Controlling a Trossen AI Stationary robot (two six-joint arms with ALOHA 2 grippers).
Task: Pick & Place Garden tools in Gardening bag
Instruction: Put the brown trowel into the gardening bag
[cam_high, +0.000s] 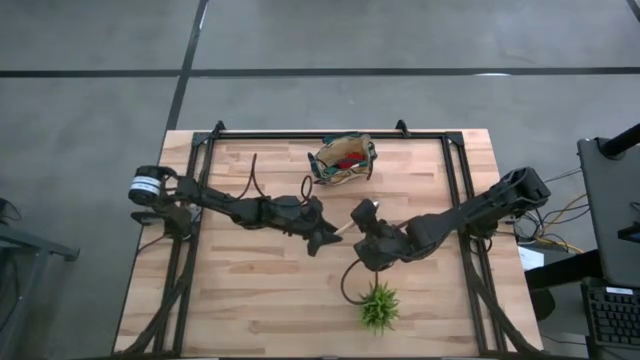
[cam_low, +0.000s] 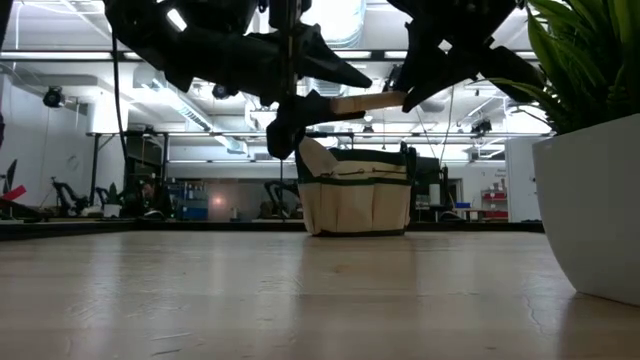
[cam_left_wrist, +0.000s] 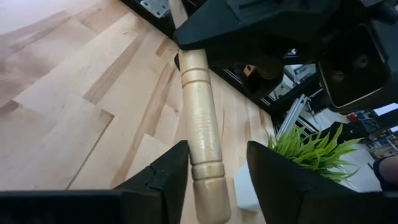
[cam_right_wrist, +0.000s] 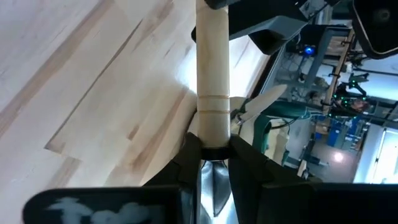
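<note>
While the right gripper (cam_right_wrist: 214, 163) clenches one trowel (cam_left_wrist: 202, 130), the left gripper (cam_left_wrist: 214, 171) flanks it, unclenched.

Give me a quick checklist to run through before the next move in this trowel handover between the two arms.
1. Right end effector clamped on the wooden-handled metal trowel near its blade: ok.
2. Left end effector straddling the handle's end: ok.
3. Left fingers closed on the handle: not ok, gaps show on both sides.
4. Trowel held clear above the light wooden table: ok.
5. Round tan fabric gardening bag with green trim upright and open: ok.
6. Room left inside the bag: cannot tell.
</note>
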